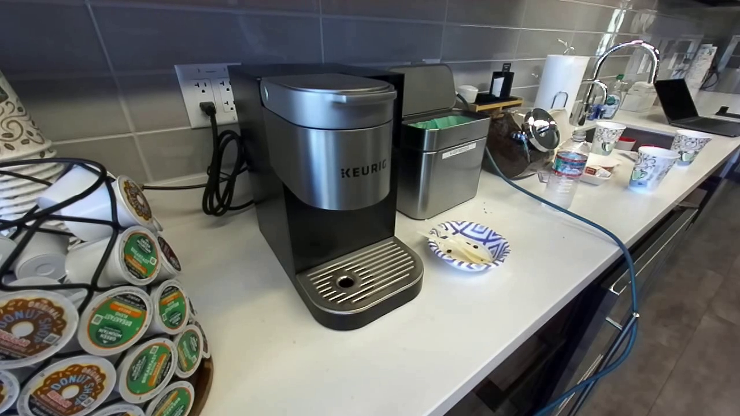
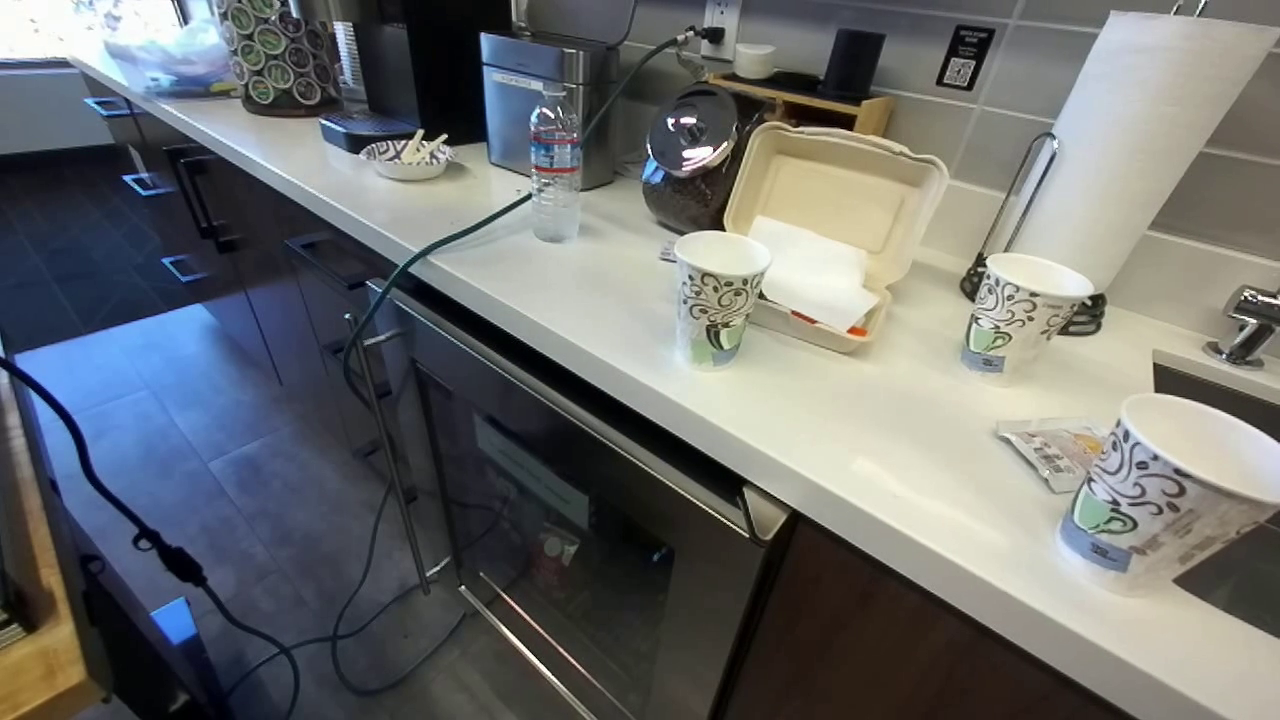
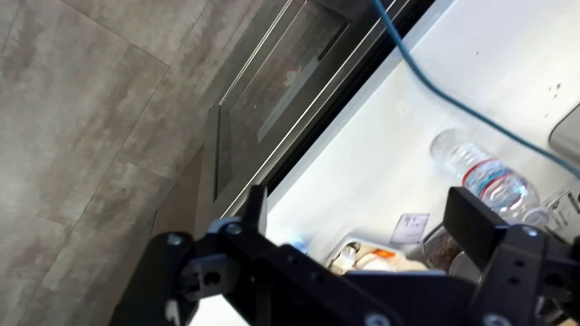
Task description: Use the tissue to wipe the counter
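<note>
The white counter [image 1: 358, 370] runs along the tiled wall in both exterior views and shows in the wrist view [image 3: 362, 158]. A white paper sheet that looks like the tissue [image 2: 812, 268] lies folded in an open takeout box [image 2: 840, 180], behind a paper cup. In the wrist view the box is partly hidden by my gripper, and I cannot make out the tissue clearly there. My gripper [image 3: 360, 198] is open and empty, above the counter's front edge near the box. It is out of view in both exterior views. Dark specks [image 3: 555, 89] lie on the counter.
A water bottle [image 3: 489, 179] stands beside the right finger. A blue cable [image 3: 453, 102] crosses the counter. Paper cups [image 2: 722, 300], a patterned bowl [image 1: 468, 245], a Keurig machine [image 1: 329, 162], a metal bin [image 1: 442, 162] and a coffee jar [image 2: 690, 160] stand along it.
</note>
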`<move>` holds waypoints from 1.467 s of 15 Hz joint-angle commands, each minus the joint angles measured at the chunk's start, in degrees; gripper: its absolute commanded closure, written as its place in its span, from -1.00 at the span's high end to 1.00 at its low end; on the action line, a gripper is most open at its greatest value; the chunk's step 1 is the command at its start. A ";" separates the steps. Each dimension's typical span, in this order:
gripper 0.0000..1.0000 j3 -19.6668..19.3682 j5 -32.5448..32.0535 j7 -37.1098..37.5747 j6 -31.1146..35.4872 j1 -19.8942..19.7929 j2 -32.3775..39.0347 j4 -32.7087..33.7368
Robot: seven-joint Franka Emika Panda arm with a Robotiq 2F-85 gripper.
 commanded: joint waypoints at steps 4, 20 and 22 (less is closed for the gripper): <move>1.00 -5.64 -0.37 -3.09 5.06 0.23 23.64 21.31; 1.00 -8.18 11.74 0.17 15.88 3.58 46.09 40.22; 1.00 -7.98 17.28 -1.90 24.96 4.01 51.32 41.99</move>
